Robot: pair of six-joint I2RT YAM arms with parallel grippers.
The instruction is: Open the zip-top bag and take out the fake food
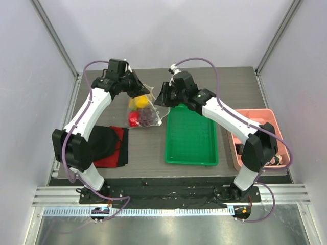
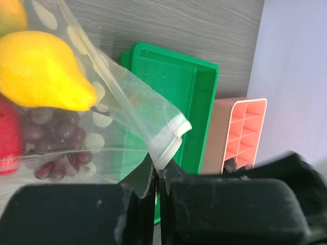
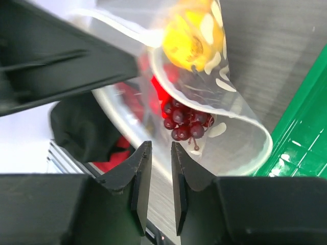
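Observation:
The clear polka-dot zip-top bag [image 1: 144, 109] hangs lifted off the table between the arms. My left gripper [image 1: 139, 91] is shut on its zip-strip edge, the pinch showing in the left wrist view [image 2: 158, 166]. Inside lie the yellow piece [image 2: 41, 71], the dark red grape cluster [image 2: 56, 138] and the glossy red piece [image 2: 7, 140]. My right gripper [image 1: 160, 98] is at the bag's right edge. In the right wrist view its jaws [image 3: 161, 148] stand narrowly apart, holding nothing, just before the bag's open mouth [image 3: 240, 107], with the grapes [image 3: 184, 120] and the yellow piece [image 3: 186, 38] beyond.
A green tray [image 1: 191, 135] lies right of the bag. A pink divided organizer [image 1: 253, 135] with small dark lumps stands at the far right. A red cloth with a black lump on it [image 1: 110, 145] lies at the left front.

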